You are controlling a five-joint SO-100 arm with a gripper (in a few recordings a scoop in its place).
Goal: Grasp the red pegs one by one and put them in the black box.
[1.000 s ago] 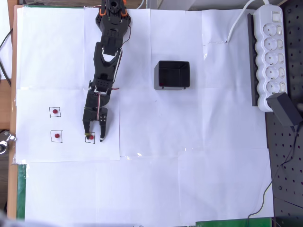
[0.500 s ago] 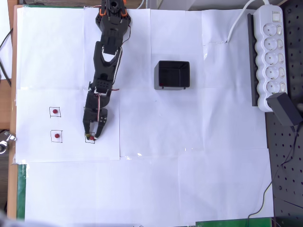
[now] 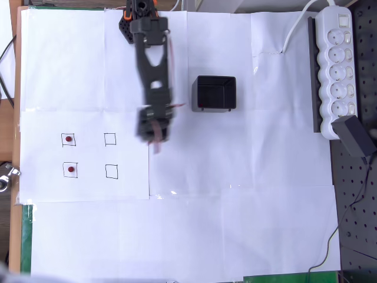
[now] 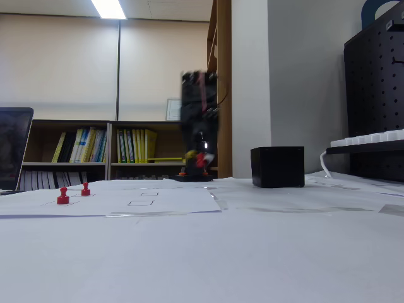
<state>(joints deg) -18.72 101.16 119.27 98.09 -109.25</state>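
- The gripper [image 3: 155,140] hangs blurred between the drawn squares [image 3: 111,155] and the box [image 3: 215,93]; I cannot tell whether it pinches a peg.
- Two pegs [image 3: 69,140] sit in the left squares, spaced for single picks.
- Box stands apart, open-topped.

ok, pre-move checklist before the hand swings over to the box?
1. Peg in hand: cannot tell, motion blur.
2. Hand lifted off the paper: ok, it is raised in the fixed view.
3. Black box upright, opening unobstructed: ok.
4. Path from hand to box free of things: ok.
5. Two red pegs seated in their left squares: ok.
6. Two right squares vacated: ok.
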